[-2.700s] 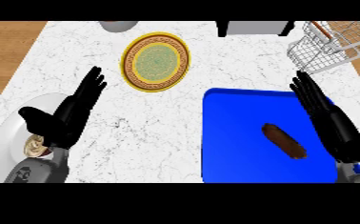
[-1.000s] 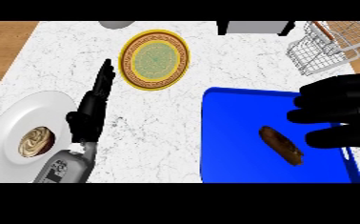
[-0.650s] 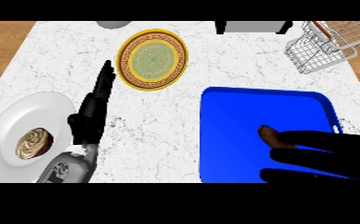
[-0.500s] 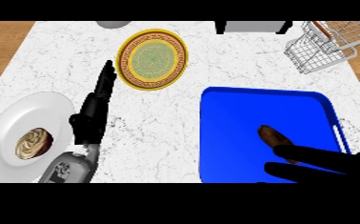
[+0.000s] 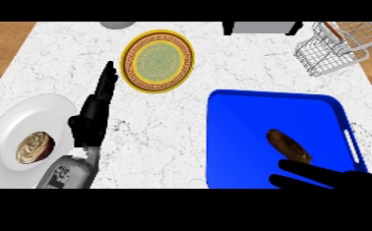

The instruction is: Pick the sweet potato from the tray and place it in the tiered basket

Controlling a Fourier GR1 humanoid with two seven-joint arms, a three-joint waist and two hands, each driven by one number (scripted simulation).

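Right hand (image 5: 327, 178) low at the tray's (image 5: 247, 127) near edge, beside the sweet potato (image 5: 289, 146)

White marbled counter (image 5: 218, 63) with bare wood (image 5: 15, 36) at its far left corner; the blue tray is the landmark; the sweet potato lies on it toward its right side, tilted, just beyond the right hand's straight, spread fingers (image 5: 305, 167), which hold nothing, and whether they touch it I cannot tell; the wire basket (image 5: 334, 50) stands beyond the tray's far right corner; a yellow-rimmed plate (image 5: 157, 60) lies beyond its far left corner; left of the tray the left hand (image 5: 91, 119) rests open, fingers up; further left a white plate (image 5: 36, 136) holds a swirled brown food (image 5: 34, 146).
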